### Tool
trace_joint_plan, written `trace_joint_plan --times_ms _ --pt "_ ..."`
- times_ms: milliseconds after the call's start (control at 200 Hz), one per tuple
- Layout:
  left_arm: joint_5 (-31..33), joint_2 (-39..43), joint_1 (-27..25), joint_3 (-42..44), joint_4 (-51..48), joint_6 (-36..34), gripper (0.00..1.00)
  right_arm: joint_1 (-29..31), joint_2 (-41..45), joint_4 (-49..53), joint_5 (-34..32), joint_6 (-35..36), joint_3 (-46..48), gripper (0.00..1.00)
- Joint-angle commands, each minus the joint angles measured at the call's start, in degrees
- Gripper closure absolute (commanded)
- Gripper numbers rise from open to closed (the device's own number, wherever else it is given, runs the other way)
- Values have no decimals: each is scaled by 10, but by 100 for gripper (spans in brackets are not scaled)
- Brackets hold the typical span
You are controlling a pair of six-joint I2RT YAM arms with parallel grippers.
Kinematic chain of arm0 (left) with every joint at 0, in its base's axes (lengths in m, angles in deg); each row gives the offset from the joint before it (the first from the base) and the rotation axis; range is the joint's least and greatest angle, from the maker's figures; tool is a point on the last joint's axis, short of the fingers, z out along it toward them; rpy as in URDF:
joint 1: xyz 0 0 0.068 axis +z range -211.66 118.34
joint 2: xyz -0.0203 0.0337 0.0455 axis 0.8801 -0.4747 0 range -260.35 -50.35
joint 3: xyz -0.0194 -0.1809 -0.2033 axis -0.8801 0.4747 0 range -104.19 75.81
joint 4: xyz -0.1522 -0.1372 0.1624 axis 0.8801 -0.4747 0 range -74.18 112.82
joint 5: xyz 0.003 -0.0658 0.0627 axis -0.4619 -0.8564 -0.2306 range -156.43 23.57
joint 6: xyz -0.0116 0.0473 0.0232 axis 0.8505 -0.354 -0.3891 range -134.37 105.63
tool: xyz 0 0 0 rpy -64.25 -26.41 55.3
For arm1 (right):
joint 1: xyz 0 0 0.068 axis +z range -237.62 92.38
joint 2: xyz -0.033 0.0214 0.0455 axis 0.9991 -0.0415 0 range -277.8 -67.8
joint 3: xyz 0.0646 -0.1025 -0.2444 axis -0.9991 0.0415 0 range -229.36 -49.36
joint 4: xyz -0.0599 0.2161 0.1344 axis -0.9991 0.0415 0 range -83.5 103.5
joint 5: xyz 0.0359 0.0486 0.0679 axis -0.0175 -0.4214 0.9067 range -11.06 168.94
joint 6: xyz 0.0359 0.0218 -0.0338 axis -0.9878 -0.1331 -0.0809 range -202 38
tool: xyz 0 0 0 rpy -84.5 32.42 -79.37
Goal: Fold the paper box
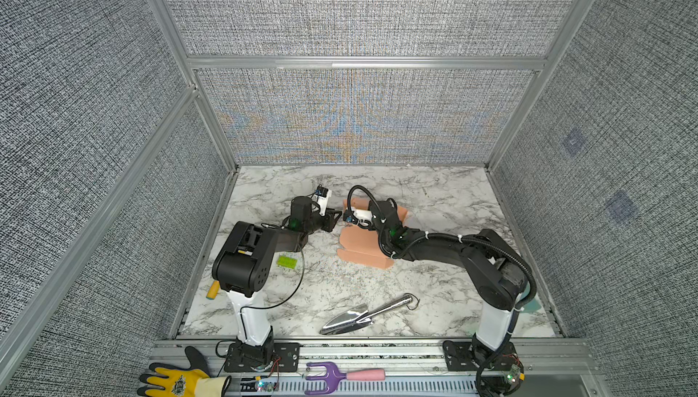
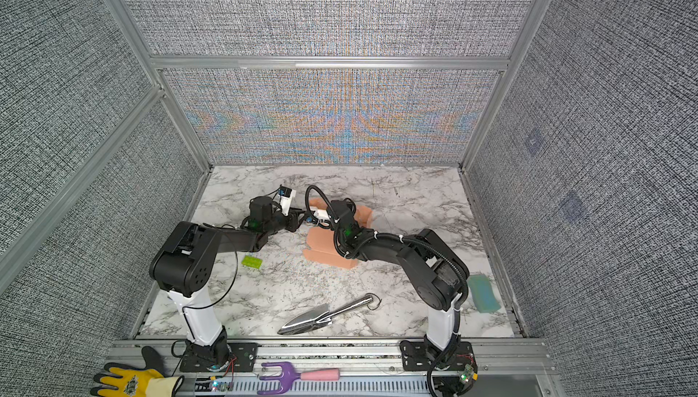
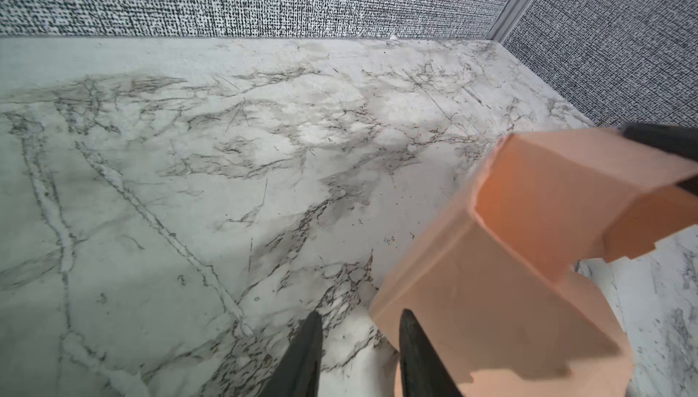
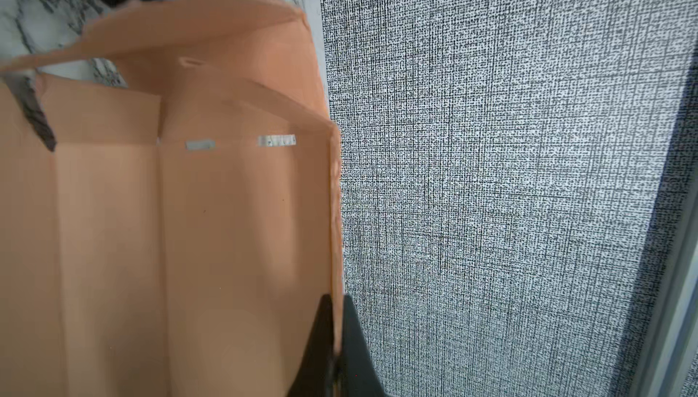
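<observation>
While the salmon-pink paper box sat partly folded near the middle of the desk, the right hand pinched 1 upright wall; the left hand, fingers parted and empty, hovered just beside its opposite side.

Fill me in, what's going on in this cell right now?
Both arms are at the pink paper box in the middle of the marble table. The right claw is shut on the edge of one raised side wall. The left claw is open beside the box's other side, with nothing between its jaws. The box is partly folded: some panels stand up, but it is not closed. The green brick and the metal trowel lie apart from it.
</observation>
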State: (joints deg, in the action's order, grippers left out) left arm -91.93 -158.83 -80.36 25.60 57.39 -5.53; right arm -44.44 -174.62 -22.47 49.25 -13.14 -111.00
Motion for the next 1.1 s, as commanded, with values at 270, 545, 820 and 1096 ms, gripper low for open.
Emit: trace_joint_plan --times_ms 270,545,820,1096 --pt "-8 -31 0 -58 -48 -19 62 0 -10 -21 22 -13 -11 100" --pt "-16 -52 -1 -81 -62 -24 61 -3 -8 -13 46 -32 -16 100" --pt "-32 -17 -1 -56 -50 -38 61 -13 1 9 73 -50 -20 100" --pt "-10 9 2 -67 -119 -81 60 -21 17 49 96 -72 -29 100"
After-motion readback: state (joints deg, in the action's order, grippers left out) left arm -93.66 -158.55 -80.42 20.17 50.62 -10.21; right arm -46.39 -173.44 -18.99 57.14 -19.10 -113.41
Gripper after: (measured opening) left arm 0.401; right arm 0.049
